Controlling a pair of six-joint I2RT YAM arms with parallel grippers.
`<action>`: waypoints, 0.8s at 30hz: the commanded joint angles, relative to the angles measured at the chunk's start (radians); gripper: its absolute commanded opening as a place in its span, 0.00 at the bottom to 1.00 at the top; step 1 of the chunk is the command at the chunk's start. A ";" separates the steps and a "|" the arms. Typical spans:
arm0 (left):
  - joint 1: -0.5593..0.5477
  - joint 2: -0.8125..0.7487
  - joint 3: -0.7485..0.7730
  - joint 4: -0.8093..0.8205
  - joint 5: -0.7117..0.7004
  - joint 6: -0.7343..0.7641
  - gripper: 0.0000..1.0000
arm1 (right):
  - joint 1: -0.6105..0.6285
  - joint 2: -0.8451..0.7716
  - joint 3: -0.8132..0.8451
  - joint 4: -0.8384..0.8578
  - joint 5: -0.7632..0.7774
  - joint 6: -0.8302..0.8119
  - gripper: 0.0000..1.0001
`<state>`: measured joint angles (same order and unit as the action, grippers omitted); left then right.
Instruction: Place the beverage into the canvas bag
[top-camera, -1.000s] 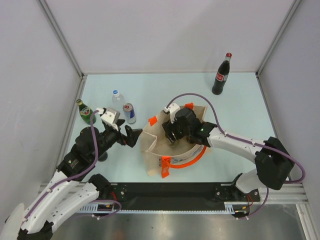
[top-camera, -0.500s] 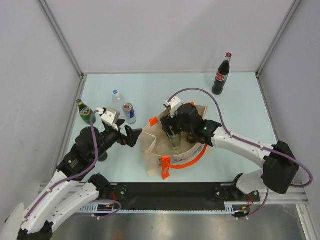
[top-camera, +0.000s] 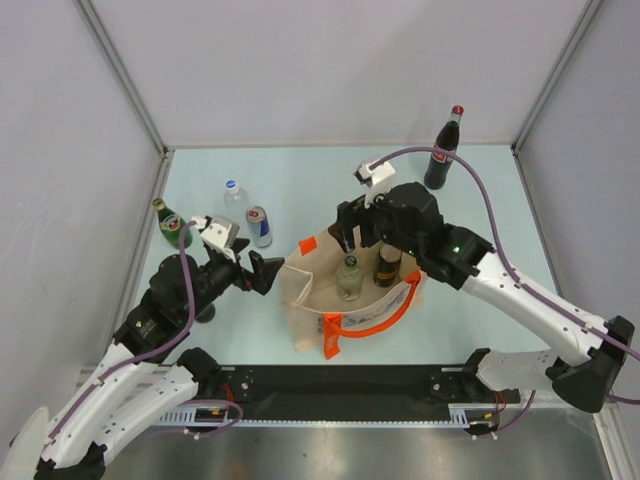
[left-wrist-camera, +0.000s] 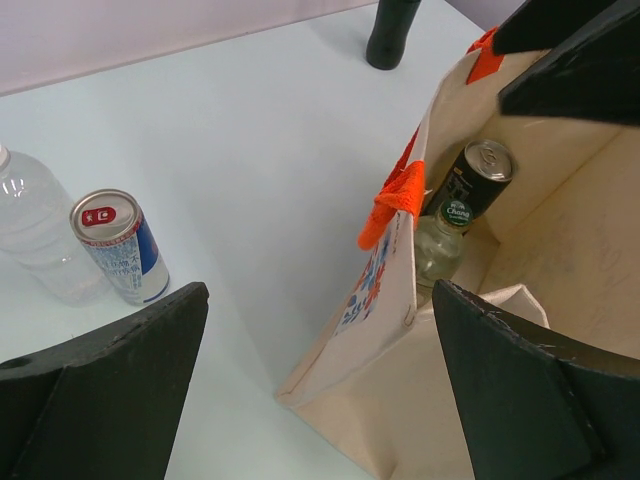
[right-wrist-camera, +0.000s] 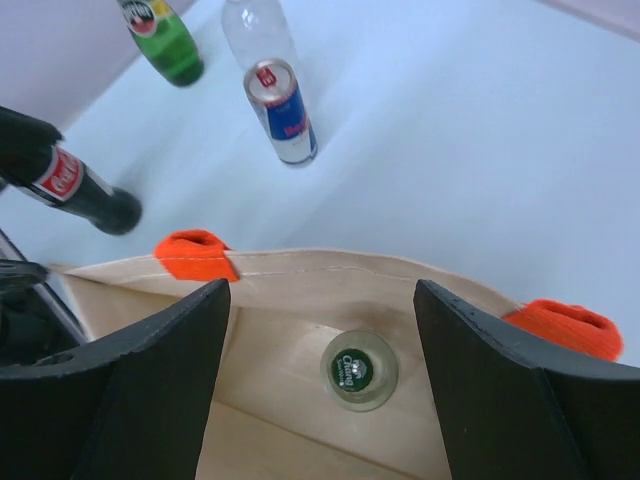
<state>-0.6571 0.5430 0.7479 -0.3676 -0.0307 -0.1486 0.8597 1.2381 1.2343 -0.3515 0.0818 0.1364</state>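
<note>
So the canvas bag (top-camera: 305, 325) sits about mid-table, mouth up. The beverage, a clear glass bottle (top-camera: 348, 277) with a green cap reading "Chang", stands upright inside it. It's right beside a dark can (top-camera: 387, 266), both toward the bag's far wall, so the near half of the bag floor is free. The right claw (top-camera: 357, 240) hangs over the far rim, jaws spread and holding nothing, with the cap below the gap and untouched. The left claw (top-camera: 272, 272) is wide open and empty too, right at the bag's left wall; can't tell if it touches. Room-wise there's bare table behind the bag up to the back wall. It's tighter on the left, where a blue-and-silver Red Bull can (top-camera: 259, 227), a water bottle (top-camera: 235, 198) and a green bottle (top-camera: 172, 226) cluster near the side wall. A Coca-Cola bottle (top-camera: 443, 150) stands well apart in the far right corner, and the right wrist view catches the same bottle (right-wrist-camera: 75, 187) off the bag's corner. The blue print (left-wrist-camera: 368, 290) on the bag's side is too skewed to read.
</note>
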 joint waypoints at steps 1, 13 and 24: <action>-0.006 -0.011 -0.001 0.024 0.005 0.003 1.00 | -0.027 -0.069 0.088 -0.073 0.022 0.032 0.80; -0.004 -0.018 -0.001 0.024 0.009 0.006 1.00 | -0.508 0.067 0.234 -0.093 0.125 0.014 0.79; -0.004 -0.020 -0.001 0.022 -0.012 0.011 1.00 | -0.726 0.314 0.323 0.141 0.100 -0.014 0.79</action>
<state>-0.6571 0.5297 0.7479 -0.3676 -0.0311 -0.1482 0.1955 1.4750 1.4635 -0.3546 0.2028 0.1406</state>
